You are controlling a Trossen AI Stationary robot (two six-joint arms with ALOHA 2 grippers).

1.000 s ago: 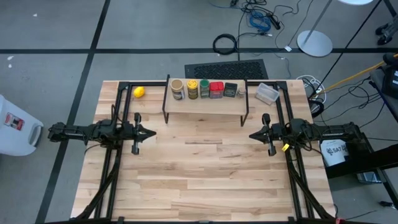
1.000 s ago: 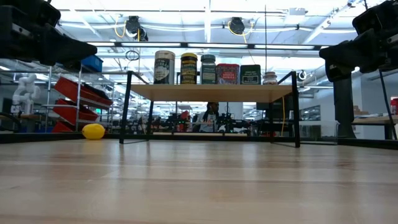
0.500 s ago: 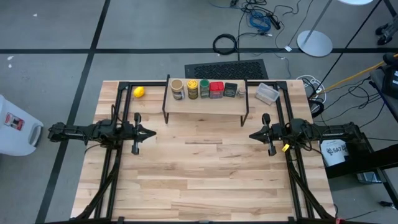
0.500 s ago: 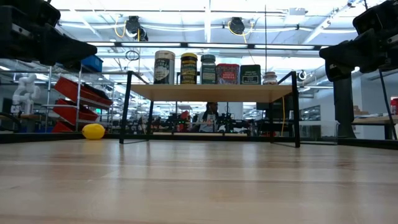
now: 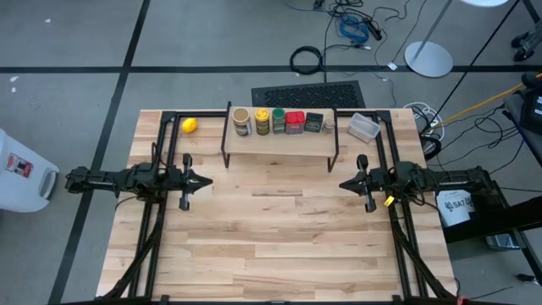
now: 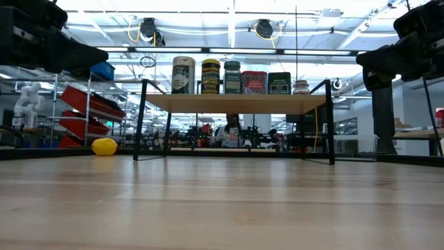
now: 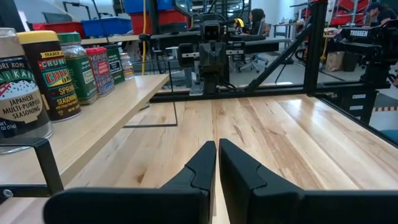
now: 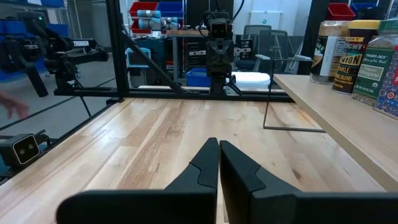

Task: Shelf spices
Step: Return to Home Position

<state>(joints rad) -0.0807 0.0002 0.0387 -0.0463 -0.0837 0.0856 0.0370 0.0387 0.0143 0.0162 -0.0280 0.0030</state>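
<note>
Standing in a single row on the shelf (image 5: 279,142), six spices (image 6: 232,78) fill the wooden plank at the far edge of the tabletop (image 5: 279,241): a tan-topped jar (image 5: 241,120), a yellow-lidded jar (image 5: 262,120), a green-lidded jar (image 5: 279,119), a red square tin (image 5: 295,122), a dark box (image 5: 314,122) and a tiny jar (image 5: 329,124), side by side from left to right in the high view. None sits on the tabletop itself. The left tool (image 5: 207,180) hangs over the tabletop's left side, its fingers pressed together on nothing. The right tool (image 5: 343,184) mirrors it on the right side, likewise closed and empty. Both point inward, well apart from the shelf. A yellow lemon (image 5: 190,125) lies near the shelf's left legs, a clear plastic tub (image 5: 363,127) near its right end. The job looks done, with both arms parked. Should any container need shifting, each appears light and rigid. The round jars look smooth and could slip or tip if pinched high, so the body below the lid seems the best hold. The red square tin and dark box offer flat opposite faces.
</note>
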